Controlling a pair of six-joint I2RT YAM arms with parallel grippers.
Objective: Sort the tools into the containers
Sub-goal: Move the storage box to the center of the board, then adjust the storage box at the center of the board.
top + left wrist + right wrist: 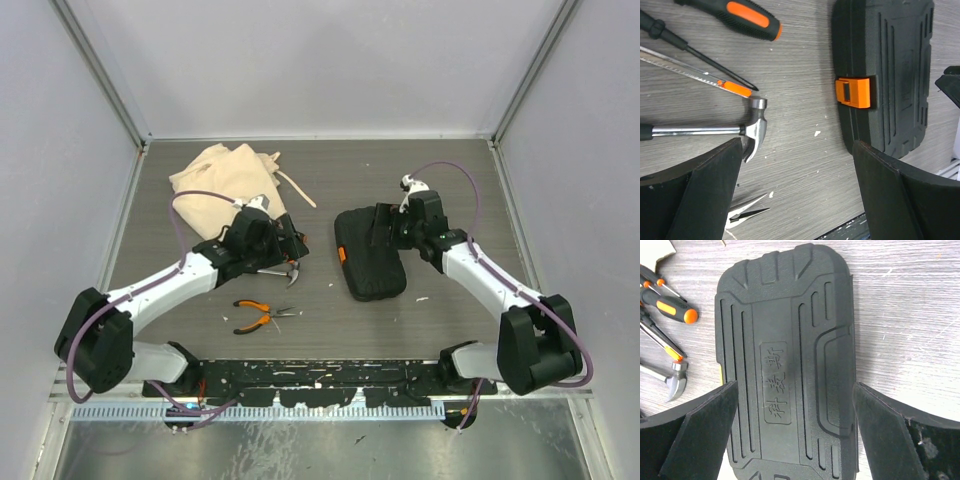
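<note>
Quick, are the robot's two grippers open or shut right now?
Left gripper: open, holding nothing.
Right gripper: open, holding nothing, over the black case.

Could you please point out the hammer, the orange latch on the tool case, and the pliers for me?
hammer [700, 131]: left wrist view, on its steel shaft.
orange latch [854, 93]: left wrist view, on the middle of the latch face.
pliers [264, 315]: top external view, near the pivot.
</note>
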